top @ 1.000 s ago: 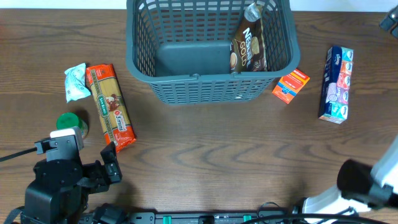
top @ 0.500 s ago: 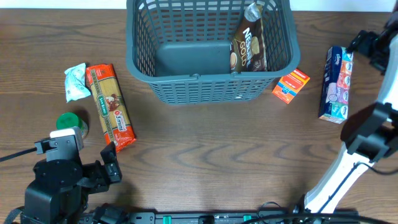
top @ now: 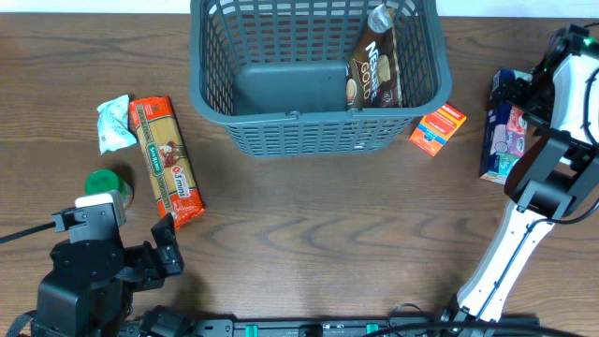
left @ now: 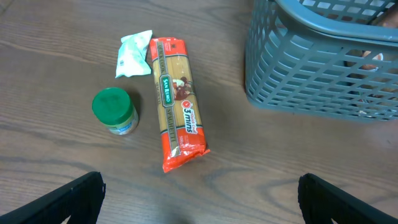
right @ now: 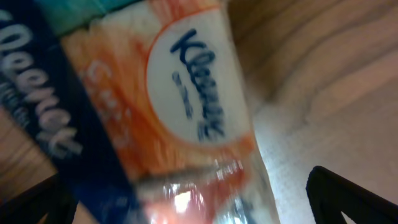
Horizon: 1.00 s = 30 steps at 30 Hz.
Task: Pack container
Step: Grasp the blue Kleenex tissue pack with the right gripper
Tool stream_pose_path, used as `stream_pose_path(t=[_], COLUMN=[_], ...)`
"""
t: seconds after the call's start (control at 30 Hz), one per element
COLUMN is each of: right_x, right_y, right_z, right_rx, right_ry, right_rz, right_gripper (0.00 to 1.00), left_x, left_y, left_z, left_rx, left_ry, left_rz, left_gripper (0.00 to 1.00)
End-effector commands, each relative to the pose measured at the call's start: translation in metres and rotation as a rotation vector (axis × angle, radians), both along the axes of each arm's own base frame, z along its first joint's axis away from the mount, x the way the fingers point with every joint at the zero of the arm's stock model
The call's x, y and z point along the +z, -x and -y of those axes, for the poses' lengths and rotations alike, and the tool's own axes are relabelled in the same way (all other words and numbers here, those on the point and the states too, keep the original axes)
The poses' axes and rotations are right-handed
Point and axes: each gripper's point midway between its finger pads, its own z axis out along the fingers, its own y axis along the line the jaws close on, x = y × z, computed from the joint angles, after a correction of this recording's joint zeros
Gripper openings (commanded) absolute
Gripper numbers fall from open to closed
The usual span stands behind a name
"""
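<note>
Right wrist tight over tissue pack (right: 186,106) by right edge of counter (top: 309,234), jaws spread wide; slick wrap, could slip when pinched

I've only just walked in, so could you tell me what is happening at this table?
Two robot arms are packing groceries into the large dark grey slatted plastic basket, which already holds a brown Nescafé Gold pouch. The right gripper hangs open close above the blue and orange Kleenex tissue pack, not yet gripping. The left gripper hangs open near the orange spaghetti packet.
</note>
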Motion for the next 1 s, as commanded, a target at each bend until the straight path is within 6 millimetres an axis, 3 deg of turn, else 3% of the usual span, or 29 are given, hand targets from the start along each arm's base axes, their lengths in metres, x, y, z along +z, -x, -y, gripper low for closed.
stream_pose_path(t=[0.0, 0.1, 0.13, 0.23, 0.43, 0.57, 0.77, 0.97], right_x=[-0.016, -0.022, -0.022, -0.022, -0.02, -0.003, 0.061, 0.176], right_y=[0.001, 0.002, 0.002, 0.002, -0.002, -0.014, -0.033, -0.043], right_z=[0.0, 0.0, 0.0, 0.0, -0.008, -0.018, -0.019, -0.026], right_rx=[0.026, 0.027, 0.027, 0.027, 0.028, 0.032, 0.045, 0.082], right_ry=[-0.022, -0.028, -0.028, -0.027, -0.074, -0.135, -0.122, -0.058], right_rz=[-0.017, -0.03, -0.03, -0.029, -0.003, 0.062, 0.208, 0.455], right_gripper=[0.94, 0.82, 0.71, 0.51, 0.35, 0.26, 0.26, 0.27], left_x=[0.003, 0.003, 0.003, 0.003, 0.003, 0.003, 0.003, 0.003], left_y=[0.0, 0.0, 0.0, 0.0, 0.0, 0.0, 0.0, 0.0], left_z=[-0.004, -0.004, -0.004, -0.004, -0.004, -0.004, -0.004, -0.004], left_rx=[0.021, 0.021, 0.021, 0.021, 0.021, 0.021, 0.021, 0.021], left_ry=[-0.009, -0.009, -0.009, -0.009, -0.009, -0.009, -0.009, -0.009], left_rz=[0.009, 0.009, 0.009, 0.009, 0.009, 0.009, 0.009, 0.009], left_gripper=[0.98, 0.98, 0.99, 0.98, 0.98, 0.99, 0.99, 0.99])
